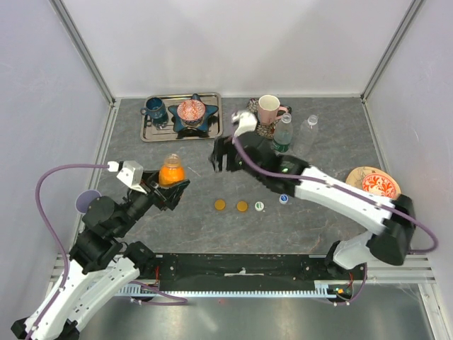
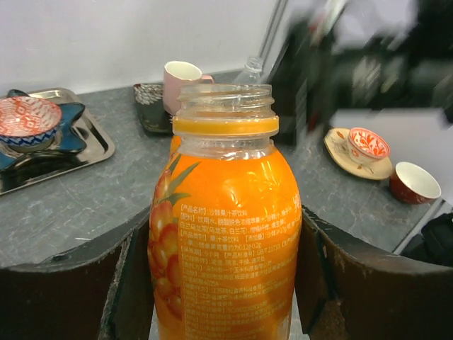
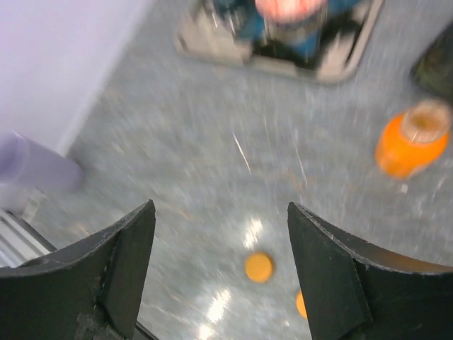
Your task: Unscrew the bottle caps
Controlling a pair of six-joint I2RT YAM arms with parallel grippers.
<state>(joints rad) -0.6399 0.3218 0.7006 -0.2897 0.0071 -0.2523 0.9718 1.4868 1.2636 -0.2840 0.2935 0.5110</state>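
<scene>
Jaws of our left gripper clamp the uncapped orange bottle, while those of our right gripper stand wide and empty near two orange caps.

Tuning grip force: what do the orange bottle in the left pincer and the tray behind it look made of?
Orange bottle: probably thin plastic, glossy. The threaded neck is see-through and the body carries a shiny printed label. Tray: likely polished metal, judging by the silvery, mirror-like sheen on its floor and rim.
</scene>
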